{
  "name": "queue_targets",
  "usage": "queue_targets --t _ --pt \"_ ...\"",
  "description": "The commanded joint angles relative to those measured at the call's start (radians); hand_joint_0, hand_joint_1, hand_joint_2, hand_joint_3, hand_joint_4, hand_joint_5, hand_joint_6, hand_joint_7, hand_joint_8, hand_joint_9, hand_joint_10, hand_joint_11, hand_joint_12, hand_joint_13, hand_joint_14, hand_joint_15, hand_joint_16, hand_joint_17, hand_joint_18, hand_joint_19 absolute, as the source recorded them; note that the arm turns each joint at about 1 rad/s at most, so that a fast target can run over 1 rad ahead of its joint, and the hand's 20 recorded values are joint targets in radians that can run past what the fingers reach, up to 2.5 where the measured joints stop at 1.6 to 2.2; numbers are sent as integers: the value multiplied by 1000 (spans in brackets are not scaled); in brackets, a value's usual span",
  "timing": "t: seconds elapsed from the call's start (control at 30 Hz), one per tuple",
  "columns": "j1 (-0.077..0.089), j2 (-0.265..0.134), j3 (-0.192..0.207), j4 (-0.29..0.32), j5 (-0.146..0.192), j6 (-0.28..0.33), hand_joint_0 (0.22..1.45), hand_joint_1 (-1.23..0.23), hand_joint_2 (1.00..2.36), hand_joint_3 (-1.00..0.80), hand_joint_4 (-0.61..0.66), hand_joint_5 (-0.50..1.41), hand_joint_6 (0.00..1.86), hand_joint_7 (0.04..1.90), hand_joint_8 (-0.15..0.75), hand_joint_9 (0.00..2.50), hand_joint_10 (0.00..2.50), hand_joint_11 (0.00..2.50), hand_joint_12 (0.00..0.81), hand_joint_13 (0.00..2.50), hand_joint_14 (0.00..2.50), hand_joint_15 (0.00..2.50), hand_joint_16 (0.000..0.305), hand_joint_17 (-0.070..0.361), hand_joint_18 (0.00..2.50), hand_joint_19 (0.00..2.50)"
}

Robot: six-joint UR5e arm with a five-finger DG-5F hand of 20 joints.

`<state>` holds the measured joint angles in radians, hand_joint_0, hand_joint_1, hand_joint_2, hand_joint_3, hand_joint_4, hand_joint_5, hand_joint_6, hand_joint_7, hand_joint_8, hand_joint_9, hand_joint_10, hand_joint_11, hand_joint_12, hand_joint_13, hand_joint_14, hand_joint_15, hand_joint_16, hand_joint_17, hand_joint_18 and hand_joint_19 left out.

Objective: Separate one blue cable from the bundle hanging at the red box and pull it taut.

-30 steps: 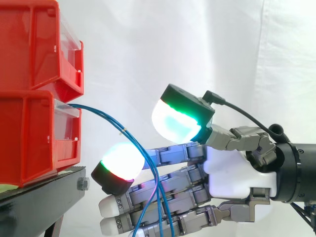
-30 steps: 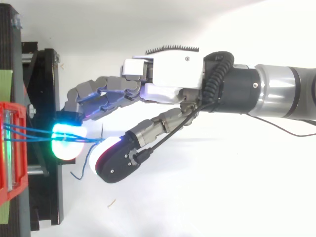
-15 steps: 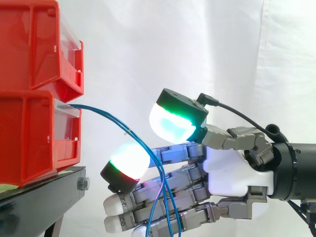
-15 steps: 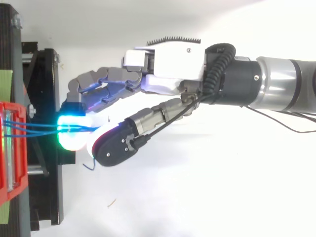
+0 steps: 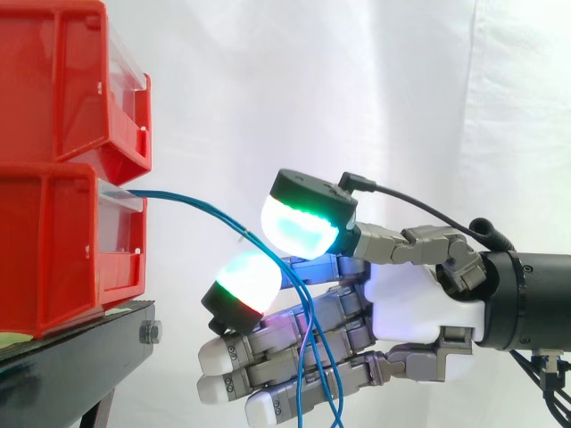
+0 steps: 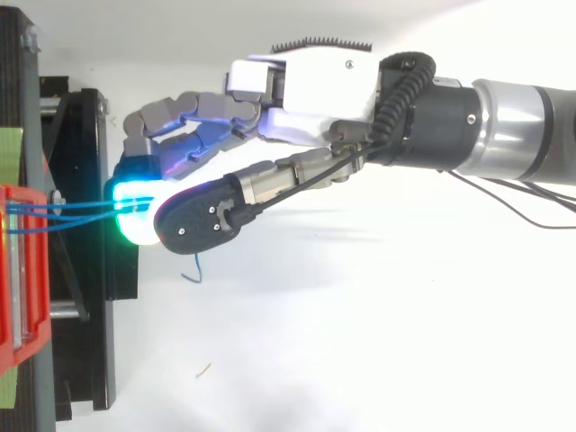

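Note:
A bundle of thin blue cables (image 5: 196, 207) leaves the front of the lower red bin (image 5: 53, 250) and arcs right and down. My hand (image 5: 410, 303) comes in from the right, fingers pointing toward the bin. Its thumb pad (image 5: 299, 227), glowing green and white, is pressed down close to a raised fingertip pad (image 5: 248, 278), and the cables pass between the two pads. Below the pinch they hang across the other, straighter fingers (image 5: 326, 374). From above, the cables (image 6: 72, 214) run from the bin into the green glow under the thumb of the hand (image 6: 315, 81). A loose cable end (image 6: 193, 268) dangles below.
A second red bin (image 5: 62, 80) is stacked on the lower one. Both rest on a black stand (image 5: 71, 357) at the left. A white curtain hangs behind, and there is free room to the right of the bins around the arm.
The thumb has come down and left onto the raised fingertip, closing the gap around the cables. The hand has shifted slightly sideways, and the cable bundle now runs straighter.

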<state>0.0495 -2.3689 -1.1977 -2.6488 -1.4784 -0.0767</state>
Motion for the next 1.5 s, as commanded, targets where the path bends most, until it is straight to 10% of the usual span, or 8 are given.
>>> queue_targets --t 0.0,0.47,1.13,1.47 --pt "-2 0 9 0 0 -18 657 -593 1011 -236 197 -84 512 1302 351 702 5 250 376 484 4 130 49 111 565 236" --pt "-16 0 33 -8 -6 -63 663 -647 1006 -105 232 -95 567 1215 368 726 5 262 401 511 3 134 54 121 619 210" --pt "-10 39 40 -83 1 -87 596 -465 1000 -500 220 -99 576 1233 349 727 6 289 371 500 4 143 48 108 574 252" --pt "-5 39 38 -103 17 -84 654 -559 1012 -223 210 -94 566 1235 358 757 6 301 380 522 4 147 50 112 598 254"
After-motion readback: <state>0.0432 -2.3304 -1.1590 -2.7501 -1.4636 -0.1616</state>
